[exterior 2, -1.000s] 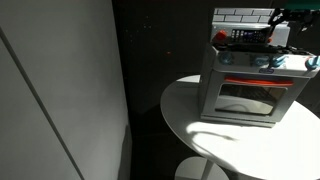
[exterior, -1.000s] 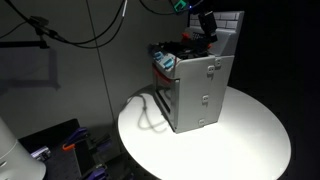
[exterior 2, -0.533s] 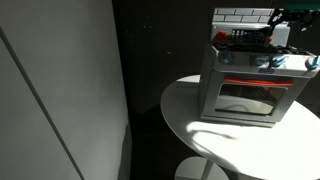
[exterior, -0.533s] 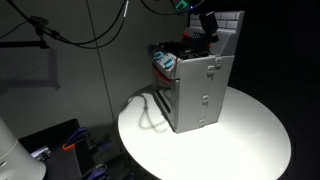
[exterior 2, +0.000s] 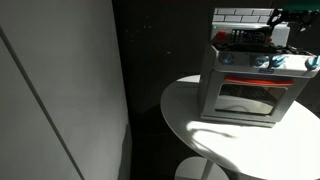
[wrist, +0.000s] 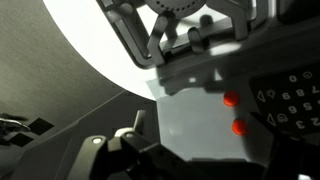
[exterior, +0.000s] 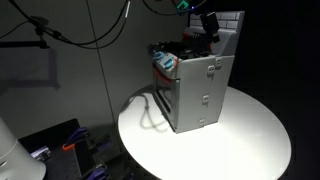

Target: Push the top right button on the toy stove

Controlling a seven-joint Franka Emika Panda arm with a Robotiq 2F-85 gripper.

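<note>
- Setting: a dark room. A round white surface (exterior: 255,145) (exterior 2: 225,150) shows in both exterior views. Cables (exterior: 90,35) hang behind it in an exterior view, and a plain grey wall panel (exterior 2: 60,90) fills the near side in an exterior view.
- Toy stove (exterior: 200,95) (exterior 2: 250,95): a grey box standing upright towards the far edge of the surface. Its oven door with window faces the camera in an exterior view. The white tiled back panel (exterior: 232,25) rises at the rear of its top.
- Pincer (exterior: 209,30): a dark unit directly above the stove's top, just in front of the tiled back panel and at its height. Whether it touches the top cannot be told.
- Pincer state: the jaws are dark and small in the exterior views and cluttered in the wrist view, but they are wide open.
- Wrist view: two red round buttons (wrist: 231,100) sit close together on a pale face. A black keypad panel (wrist: 295,100) lies just beside them, and the white surface edge shows beyond.
</note>
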